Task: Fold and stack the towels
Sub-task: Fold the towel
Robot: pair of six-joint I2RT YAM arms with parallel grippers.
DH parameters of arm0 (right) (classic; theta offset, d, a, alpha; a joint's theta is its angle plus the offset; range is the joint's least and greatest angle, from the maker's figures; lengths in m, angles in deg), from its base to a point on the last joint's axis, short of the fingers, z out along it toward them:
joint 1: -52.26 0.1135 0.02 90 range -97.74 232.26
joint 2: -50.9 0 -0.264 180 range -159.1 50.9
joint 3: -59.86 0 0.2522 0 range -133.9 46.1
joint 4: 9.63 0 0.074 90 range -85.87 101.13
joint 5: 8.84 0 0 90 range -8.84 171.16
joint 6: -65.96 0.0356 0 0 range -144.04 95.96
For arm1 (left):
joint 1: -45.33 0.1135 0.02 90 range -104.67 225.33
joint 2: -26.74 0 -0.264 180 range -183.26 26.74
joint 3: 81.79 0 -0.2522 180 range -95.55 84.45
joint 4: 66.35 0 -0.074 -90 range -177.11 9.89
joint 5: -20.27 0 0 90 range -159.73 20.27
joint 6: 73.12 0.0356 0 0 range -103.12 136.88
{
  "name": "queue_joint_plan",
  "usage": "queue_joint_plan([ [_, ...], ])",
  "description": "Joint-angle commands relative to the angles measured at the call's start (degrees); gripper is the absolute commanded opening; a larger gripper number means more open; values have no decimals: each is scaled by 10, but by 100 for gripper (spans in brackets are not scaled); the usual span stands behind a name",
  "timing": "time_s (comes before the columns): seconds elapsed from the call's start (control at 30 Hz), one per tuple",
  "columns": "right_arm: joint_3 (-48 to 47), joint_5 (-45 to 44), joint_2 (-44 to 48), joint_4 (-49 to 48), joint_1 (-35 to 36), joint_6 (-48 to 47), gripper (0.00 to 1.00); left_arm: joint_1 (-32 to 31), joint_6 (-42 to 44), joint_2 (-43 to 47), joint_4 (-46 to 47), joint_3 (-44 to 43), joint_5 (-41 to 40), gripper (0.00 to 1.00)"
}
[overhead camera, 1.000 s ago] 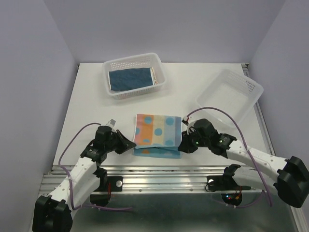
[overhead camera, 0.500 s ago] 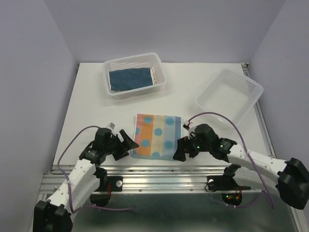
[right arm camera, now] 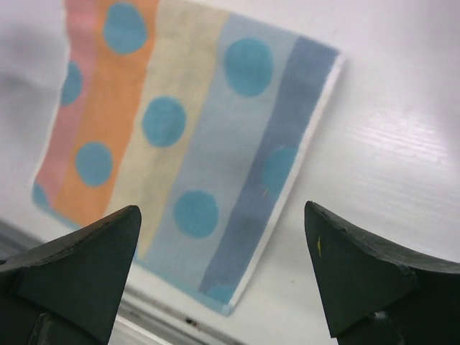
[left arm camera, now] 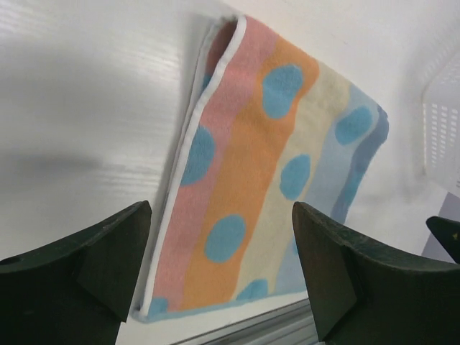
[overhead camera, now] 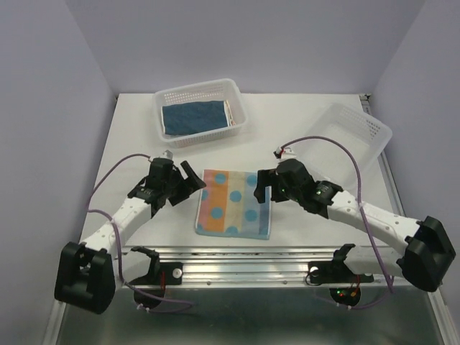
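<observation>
Released a moment ago, the towel [overhead camera: 235,203] is lying folded flat near the tabletop's [overhead camera: 287,122] front edge. Beside it the left gripper [overhead camera: 194,180] and right gripper [overhead camera: 260,188], both released and empty, are drawing up along its sides. The folding isn't done; it probably needs another fold before it can join the navy towel [overhead camera: 192,116] in the basket [overhead camera: 241,113].

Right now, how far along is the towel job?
Done: a navy towel lies flat in the far basket, and the striped, dotted towel lies partly folded on the table. In hand: nothing; the left gripper and right gripper are open either side of it. Left: the striped towel needs another fold and isn't stacked on the navy one.
</observation>
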Motion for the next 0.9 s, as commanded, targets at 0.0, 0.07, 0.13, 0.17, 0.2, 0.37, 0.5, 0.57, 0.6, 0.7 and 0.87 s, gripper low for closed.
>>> queue_joint_plan([
  [0.0, -71, -178, -70, 34, -2, 6, 98, -3, 52, -100, 75, -76, -28, 89],
  [0.07, -84, -180, -114, 28, -11, 1, 95, -3, 64, -137, 84, -96, -27, 85],
  [0.13, -97, -161, -136, 17, -27, -8, 89, -3, 68, -183, 92, -122, -23, 80],
  [0.17, -101, -153, -149, 5, -32, -10, 86, -3, 69, -195, 92, -127, -19, 79],
  [0.2, -106, -138, -168, 0, -45, -12, 83, -3, 69, -218, 104, -139, -24, 78],
  [0.37, -122, -119, -225, -31, -84, -18, 68, -3, 75, -282, 117, -171, -9, 65],
  [0.5, -137, -83, -262, -56, -113, -31, 60, -3, 80, -332, 117, -204, -2, 51],
  [0.57, -143, -77, -281, -62, -119, -37, 58, -3, 81, -358, 117, -212, 2, 43],
  [0.6, -147, -71, -289, -68, -122, -40, 55, -3, 82, -372, 116, -222, 10, 39],
  [0.7, -152, -55, -300, -81, -129, -42, 53, -3, 84, -390, 114, -237, 16, 29],
  [0.87, -154, -27, -321, -105, -140, -44, 52, -3, 82, -414, 108, -252, 11, 0],
])
